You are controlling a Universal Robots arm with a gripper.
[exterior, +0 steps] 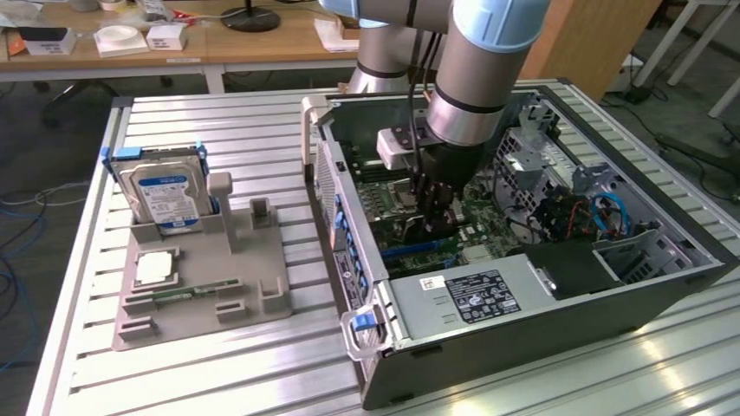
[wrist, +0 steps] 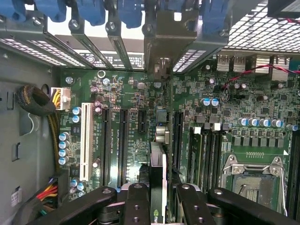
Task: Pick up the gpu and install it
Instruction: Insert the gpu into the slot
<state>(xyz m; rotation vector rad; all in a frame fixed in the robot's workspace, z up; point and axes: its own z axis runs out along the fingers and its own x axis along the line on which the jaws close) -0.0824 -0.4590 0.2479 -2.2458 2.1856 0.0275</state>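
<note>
We have the gripper (exterior: 434, 208) clamping the gpu (wrist: 158, 173) between its jaws, with the motherboard (wrist: 117, 122) slots just beneath them. Picked up, apparently not seated yet.

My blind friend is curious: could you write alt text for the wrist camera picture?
Black robot fingers grip a thin black expansion card, seen edge-on, over a green motherboard with long black slots inside an open computer case. Blue plastic clips line one case wall.

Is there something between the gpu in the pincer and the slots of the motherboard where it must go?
Nothing visible does. The pincer holds the gpu edge-on over the motherboard, among its long black slots, and no cable crosses there. The cable bundle lies apart, by the case wall.
</note>
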